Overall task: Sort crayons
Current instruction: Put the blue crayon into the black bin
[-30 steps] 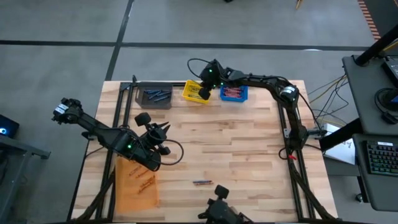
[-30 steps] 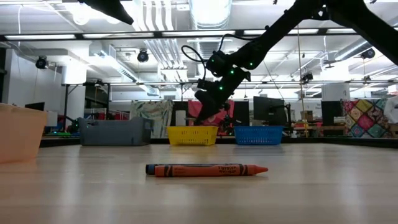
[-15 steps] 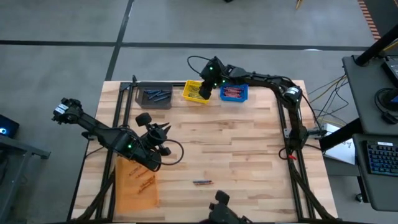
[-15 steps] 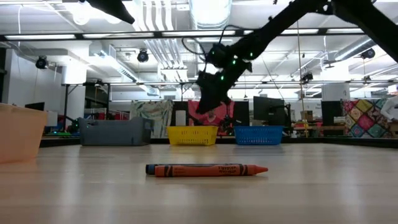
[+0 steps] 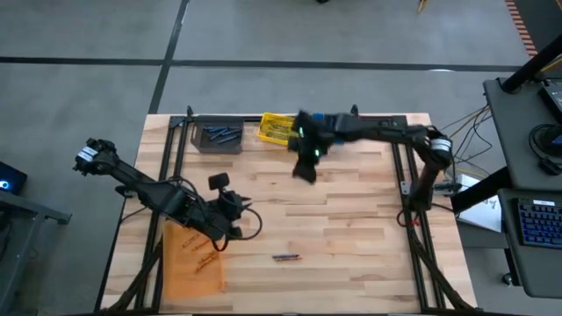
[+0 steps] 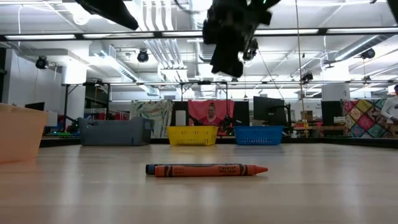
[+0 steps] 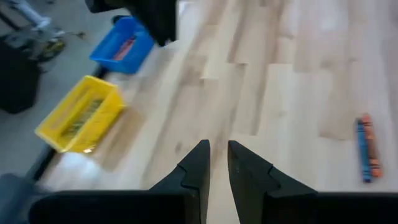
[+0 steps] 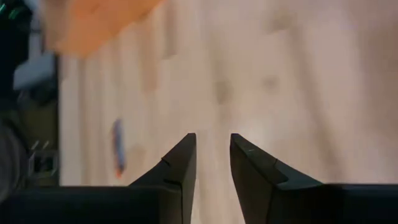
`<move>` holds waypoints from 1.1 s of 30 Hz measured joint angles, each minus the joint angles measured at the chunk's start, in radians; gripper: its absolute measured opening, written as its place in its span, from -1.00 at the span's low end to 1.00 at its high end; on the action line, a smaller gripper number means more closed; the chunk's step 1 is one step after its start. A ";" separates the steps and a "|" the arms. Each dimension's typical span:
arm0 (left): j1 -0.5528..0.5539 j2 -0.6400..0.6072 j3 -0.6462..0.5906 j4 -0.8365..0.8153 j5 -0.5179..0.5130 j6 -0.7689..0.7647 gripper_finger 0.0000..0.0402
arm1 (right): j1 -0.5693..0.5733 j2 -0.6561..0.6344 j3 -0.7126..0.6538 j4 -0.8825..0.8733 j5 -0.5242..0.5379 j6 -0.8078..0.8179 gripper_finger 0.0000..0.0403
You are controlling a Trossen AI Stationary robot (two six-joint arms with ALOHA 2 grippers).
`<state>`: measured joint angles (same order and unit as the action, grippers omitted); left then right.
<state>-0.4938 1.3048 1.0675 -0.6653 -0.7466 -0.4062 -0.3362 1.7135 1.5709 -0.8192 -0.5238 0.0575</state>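
Note:
Two crayons, one blue and one orange, lie side by side (image 5: pixel 285 257) on the wooden table near its front edge; they also show in the low view (image 6: pixel 206 170) and the left wrist view (image 7: pixel 367 147). My right gripper (image 5: pixel 305 168) hangs high over the table's far middle, open (image 8: pixel 212 142), nothing between its fingers. My left gripper (image 5: pixel 241 209) hovers at the near left beside the orange bin (image 5: pixel 189 263). Its fingers (image 7: pixel 218 149) stand a narrow gap apart around nothing.
Along the far edge stand a grey bin (image 5: pixel 218 138) with blue crayons, a yellow bin (image 5: pixel 277 129) and a blue bin (image 7: pixel 121 50), partly under my right arm. The orange bin holds orange crayons (image 5: pixel 204 254). Bare wood lies between the bins and the two crayons.
My right gripper has swung away from the yellow bin toward the table's near edge and risen; it now hangs over the far middle of the table. My left gripper has stayed beside the orange bin but turned a little, still pointing toward the right.

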 joint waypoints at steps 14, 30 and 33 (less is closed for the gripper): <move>-0.004 0.001 -0.142 0.427 0.294 0.102 -0.81 | 0.583 -0.142 -0.228 0.118 0.452 0.406 -0.62; -0.059 0.175 -0.183 0.649 0.323 0.107 -0.41 | 0.916 -0.125 -0.333 0.415 0.758 0.677 -0.71; -0.060 0.238 -0.183 0.701 0.323 0.106 -0.38 | 0.941 -0.110 -0.333 0.432 0.764 0.678 -0.71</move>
<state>-0.5537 1.5431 0.8841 0.0361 -0.4236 -0.2999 0.6049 1.6031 1.2377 -0.3869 0.2405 0.7357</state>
